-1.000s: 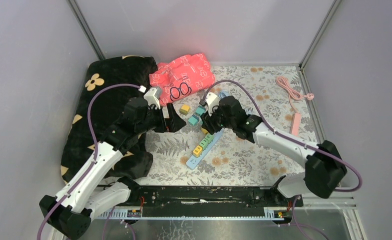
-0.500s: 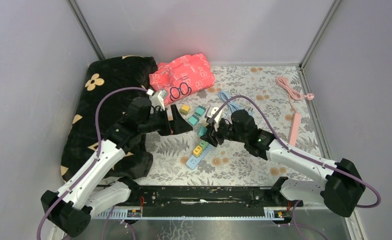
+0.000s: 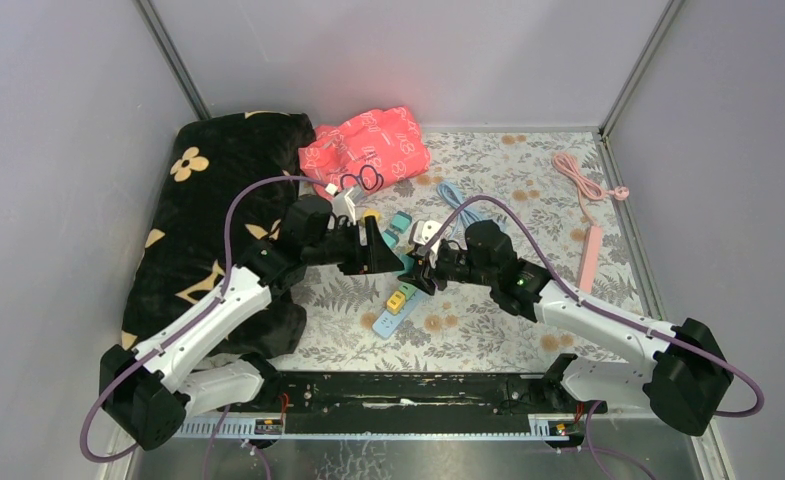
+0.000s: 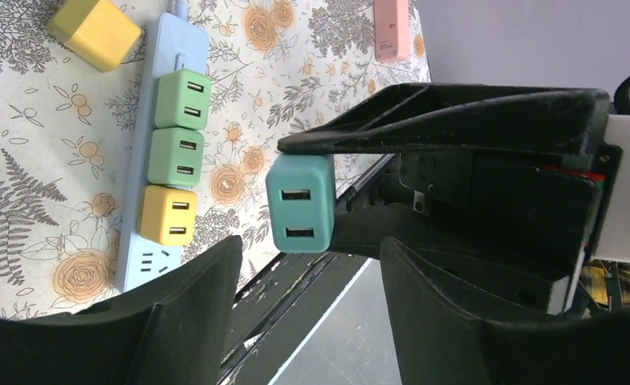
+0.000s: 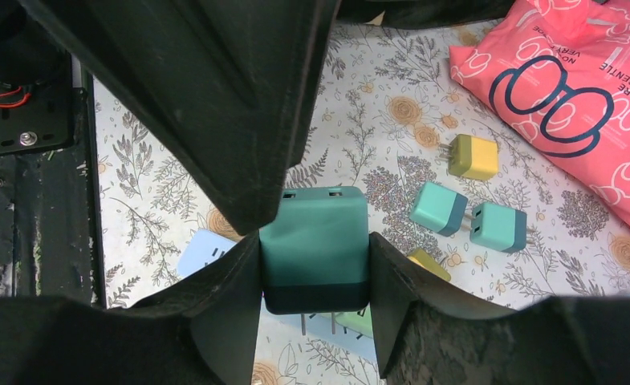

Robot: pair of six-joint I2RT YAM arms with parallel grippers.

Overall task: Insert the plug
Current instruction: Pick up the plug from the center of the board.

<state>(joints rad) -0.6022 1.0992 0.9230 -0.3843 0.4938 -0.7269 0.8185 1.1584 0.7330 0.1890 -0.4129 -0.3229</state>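
The teal plug (image 3: 409,265) hangs in the air over the light blue power strip (image 3: 381,322). From the top camera I see it caught at the tip of the right gripper (image 3: 420,272). The left gripper (image 3: 388,262) points in from the other side, its tips just beside the plug. From here I cannot tell whether they touch it.

On the left wrist camera the teal plug (image 4: 299,202) shows its two-port face beyond my left fingers (image 4: 191,321). They stand apart with a gap wider than the plug, and they grip nothing. One dark finger of the right gripper lies along the plug's upper side. Off to the left the power strip (image 4: 145,265) lies on the floral cloth (image 4: 22,160), carrying two green plugs (image 4: 181,98) and a yellow plug (image 4: 168,215) in a row.

On the right wrist camera the right gripper (image 5: 314,241) is clamped on the teal plug (image 5: 315,257), one finger pressed to each side, with the prongs pointing down toward the strip. A finger of the left gripper (image 5: 215,96) looms at the plug's upper corner; I cannot tell whether it touches.
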